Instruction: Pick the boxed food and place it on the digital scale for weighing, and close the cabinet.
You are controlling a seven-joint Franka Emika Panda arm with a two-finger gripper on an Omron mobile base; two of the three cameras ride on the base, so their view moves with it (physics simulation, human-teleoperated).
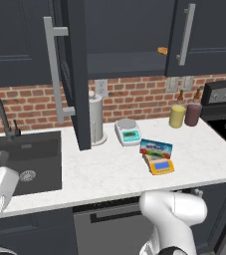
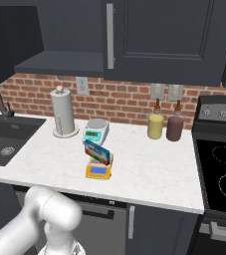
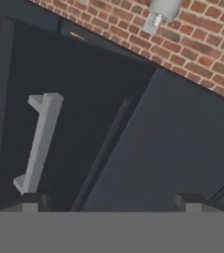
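Hand (image 3: 111,201) spread wide facing open cabinet (image 3: 172,148) door w/ handle (image 3: 39,143) alongside.

Domestic kitchen, rendered. Evidence: white marble-look counter (image 1: 109,172) against a red brick backsplash (image 2: 119,102); dark upper cabinet (image 1: 129,35) with long silver bar handles, left door standing open; black sink (image 1: 30,159) with dark faucet (image 1: 2,117) at far left; black stove (image 2: 219,169) at right; paper towel roll (image 2: 62,115), two bottles (image 2: 165,125) and kitchen scales on the counter; wall outlets on the brick.
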